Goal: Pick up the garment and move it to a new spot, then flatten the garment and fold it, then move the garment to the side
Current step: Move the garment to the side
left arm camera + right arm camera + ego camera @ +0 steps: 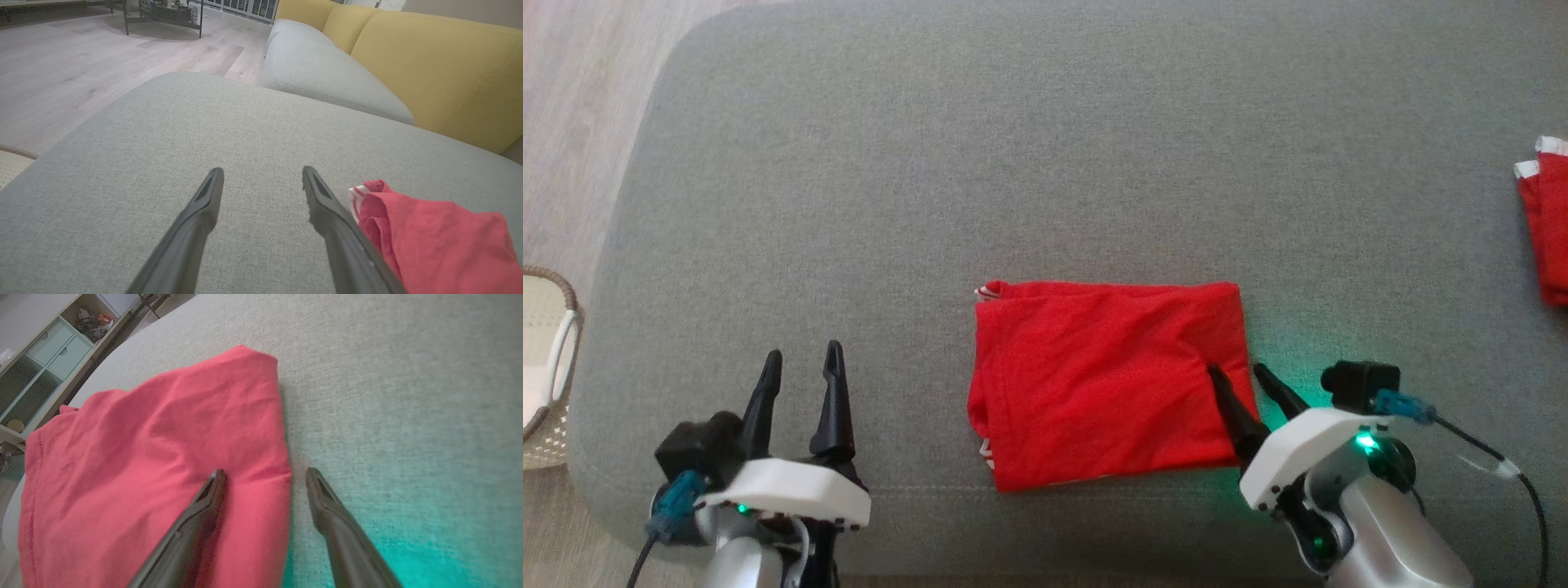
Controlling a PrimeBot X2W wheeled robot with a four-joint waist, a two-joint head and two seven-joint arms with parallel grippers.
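Observation:
The red garment (1107, 380) lies folded into a rectangle on the grey cushion (1045, 163), near its front edge, with white-striped trim showing at its left corners. My right gripper (1237, 373) is open and straddles the garment's right edge: one finger over the red cloth, the other over bare cushion. In the right wrist view the garment (163, 457) spreads left of the gripper (265, 473). My left gripper (800, 359) stands open over bare cushion, well left of the garment. From the left wrist the garment (433, 232) lies right of the open gripper (263, 171).
Another red cloth with white trim (1547, 229) lies at the cushion's right edge. A wicker basket (547, 367) stands on the wooden floor to the left. A yellow sofa back (441, 69) rises beyond the cushion, and a shelf unit (45, 359) stands in the background.

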